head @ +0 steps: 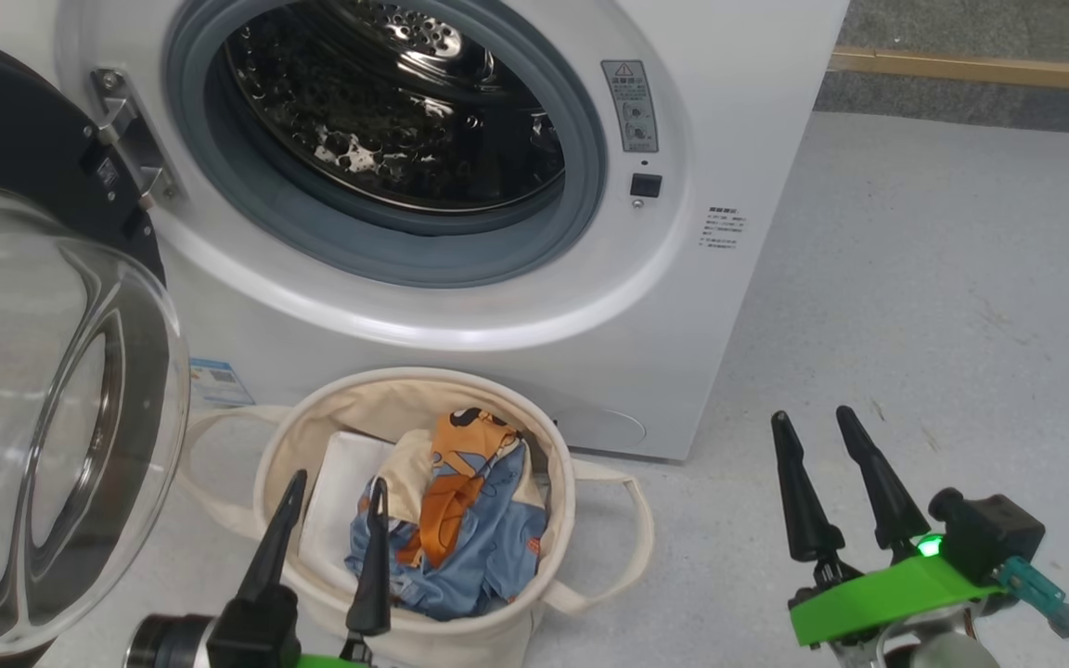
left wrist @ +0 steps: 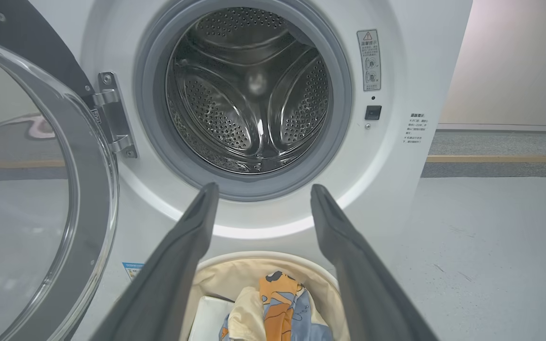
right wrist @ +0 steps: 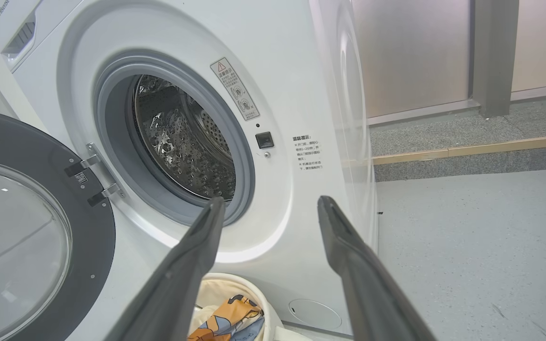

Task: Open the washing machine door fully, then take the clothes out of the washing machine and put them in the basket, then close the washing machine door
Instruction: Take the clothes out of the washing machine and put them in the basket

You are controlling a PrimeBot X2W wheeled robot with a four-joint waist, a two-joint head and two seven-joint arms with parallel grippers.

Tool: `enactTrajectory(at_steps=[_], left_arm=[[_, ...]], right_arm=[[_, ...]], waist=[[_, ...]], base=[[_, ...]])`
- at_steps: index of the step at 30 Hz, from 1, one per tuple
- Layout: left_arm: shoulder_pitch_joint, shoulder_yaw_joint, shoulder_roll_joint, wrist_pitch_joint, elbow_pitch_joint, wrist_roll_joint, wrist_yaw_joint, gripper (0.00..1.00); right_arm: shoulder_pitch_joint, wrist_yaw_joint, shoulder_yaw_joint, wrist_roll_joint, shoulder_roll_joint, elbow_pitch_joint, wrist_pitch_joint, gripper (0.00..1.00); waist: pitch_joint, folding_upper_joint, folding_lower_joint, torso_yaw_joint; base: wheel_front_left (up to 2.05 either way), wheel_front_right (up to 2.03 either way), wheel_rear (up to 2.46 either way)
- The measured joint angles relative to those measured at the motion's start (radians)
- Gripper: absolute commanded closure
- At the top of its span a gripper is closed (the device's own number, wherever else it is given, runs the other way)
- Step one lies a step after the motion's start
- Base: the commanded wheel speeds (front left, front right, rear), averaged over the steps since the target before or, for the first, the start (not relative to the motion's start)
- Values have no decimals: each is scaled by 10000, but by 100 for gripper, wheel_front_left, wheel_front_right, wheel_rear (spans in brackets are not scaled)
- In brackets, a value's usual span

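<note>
The white washing machine [head: 701, 139] [left wrist: 396, 199] [right wrist: 292, 94] stands with its door [head: 43, 390] [left wrist: 36, 189] [right wrist: 26, 227] swung wide to the left; the steel drum inside holds nothing. Below the opening sits the cream basket [head: 581, 482] [left wrist: 235, 274] [right wrist: 216, 289], with the light-blue and orange clothes [head: 465, 520] [left wrist: 277, 308] [right wrist: 228, 317] lying in it. My left gripper [head: 335, 496] [left wrist: 261, 189] hovers open just above the basket's near rim, nothing between its fingers. My right gripper [head: 813, 422] [right wrist: 270, 201] stands open over the floor to the basket's right, holding nothing.
A flat white sheet [head: 340, 501] [left wrist: 209, 317] lies in the basket beside the clothes. Grey floor [head: 943, 306] spreads to the right of the machine, ending at a wooden strip [head: 980, 67] along a darker raised edge.
</note>
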Motion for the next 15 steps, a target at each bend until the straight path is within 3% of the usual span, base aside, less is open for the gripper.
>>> enactTrajectory(at_steps=[15], left_arm=[[-12,-52,-77,0,276,104,2,0]], right_arm=[[-2,-2,-84,-12,0,-38,0,0]], waist=[[172,0,0,6]], base=[[0,0,0]])
